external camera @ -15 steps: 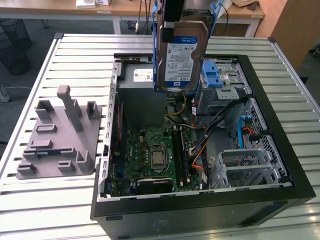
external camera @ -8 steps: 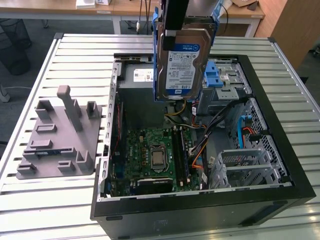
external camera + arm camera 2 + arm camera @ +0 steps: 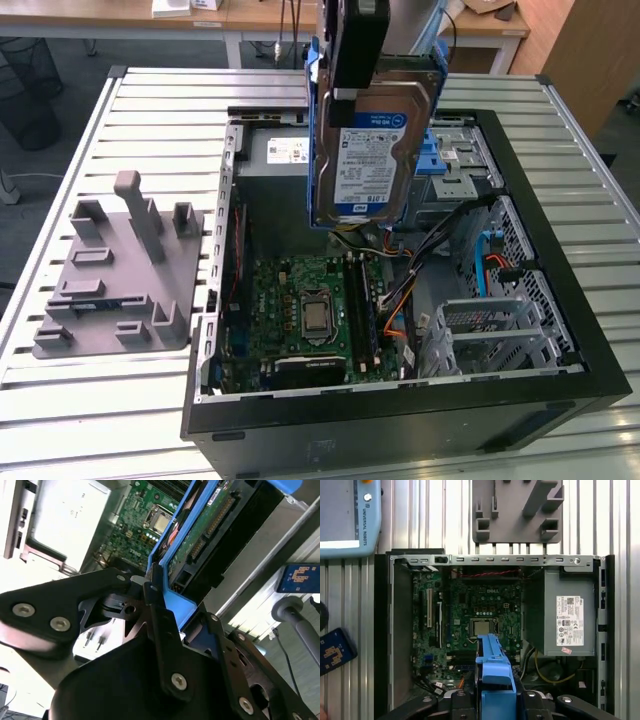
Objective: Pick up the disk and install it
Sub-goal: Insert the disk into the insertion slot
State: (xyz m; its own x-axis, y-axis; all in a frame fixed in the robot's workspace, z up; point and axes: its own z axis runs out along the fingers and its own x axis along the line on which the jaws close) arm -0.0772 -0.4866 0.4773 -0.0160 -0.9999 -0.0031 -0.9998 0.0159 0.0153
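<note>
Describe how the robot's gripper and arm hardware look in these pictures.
The gripper is mostly matte black. In the second wrist view it has flat, rounded linkage plates fastened with silver screw heads, and narrow, straight black fingers. In the exterior view its body is a dark, slightly glossy block, with what appears to be a pale grey arm section behind it.

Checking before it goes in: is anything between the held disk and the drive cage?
Nothing visible does. The pincer holds the disk above the open case, next to the drive cage; the loose cables lie lower, near the motherboard.
</note>
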